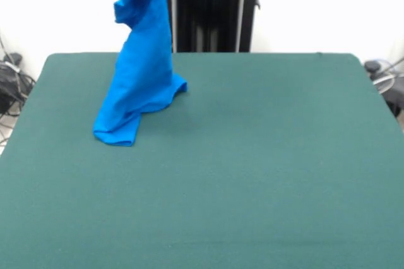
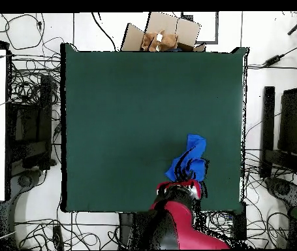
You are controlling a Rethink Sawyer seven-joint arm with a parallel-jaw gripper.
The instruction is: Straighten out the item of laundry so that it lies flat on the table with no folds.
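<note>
Front view: a bright blue T-shirt (image 1: 142, 60) hangs in a tall, crumpled column from above the top edge of the picture, its lower end bunched and resting on the dark green table (image 1: 252, 174) toward the far left part of the top. One rounded flap juts out to the right just above the cloth, and the lowest fold trails toward the left front. No lettering can be made out among the folds.

Overhead, the shirt (image 2: 190, 160) shows as a narrow blue bundle near the table's (image 2: 125, 117) bottom edge, right of centre, well inside the right rim. The red and black arm (image 2: 177, 222) reaches in from the bottom edge and ends right at the lower end of the bundle. The gripper's fingers are clamped on the shirt, holding it up.

Beyond the table's top edge sits an open cardboard box (image 2: 164, 36), and cables (image 2: 36, 85) sprawl over the floor on the left.
</note>
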